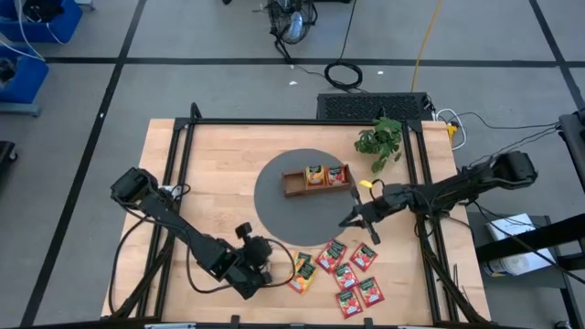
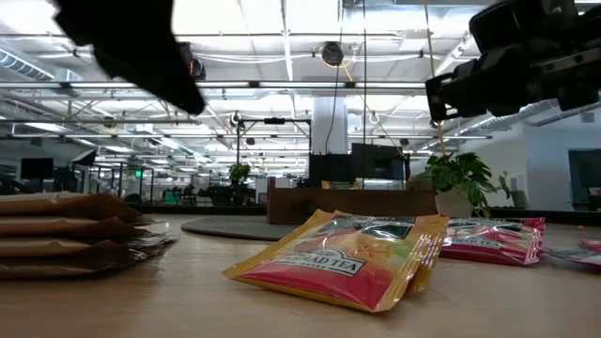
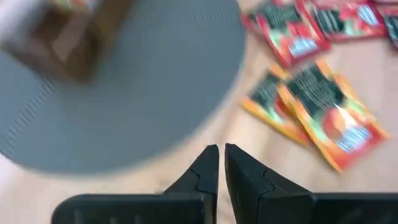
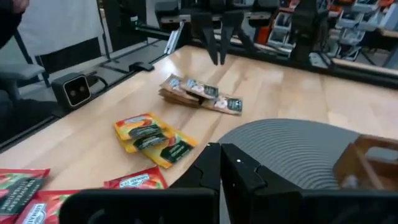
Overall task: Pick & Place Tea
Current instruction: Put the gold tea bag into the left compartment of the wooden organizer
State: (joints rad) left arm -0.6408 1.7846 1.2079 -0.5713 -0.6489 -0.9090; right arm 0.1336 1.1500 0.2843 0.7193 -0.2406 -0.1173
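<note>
While both arms hang above the table, left gripper [image 1: 271,271] has fingers together, empty — orange sachets [image 1: 303,271] just beside its tip, red sachets [image 1: 352,274] further out. Right gripper [image 1: 352,219] is pinched closed w/ nothing held, red ones just below it, wooden tray [image 1: 316,181] near.

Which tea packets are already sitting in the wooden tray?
One orange-yellow and one red tea packet lie in the wooden tray on the round grey mat. The other red packets and the other yellow ones lie loose on the table near its front edge.
</note>
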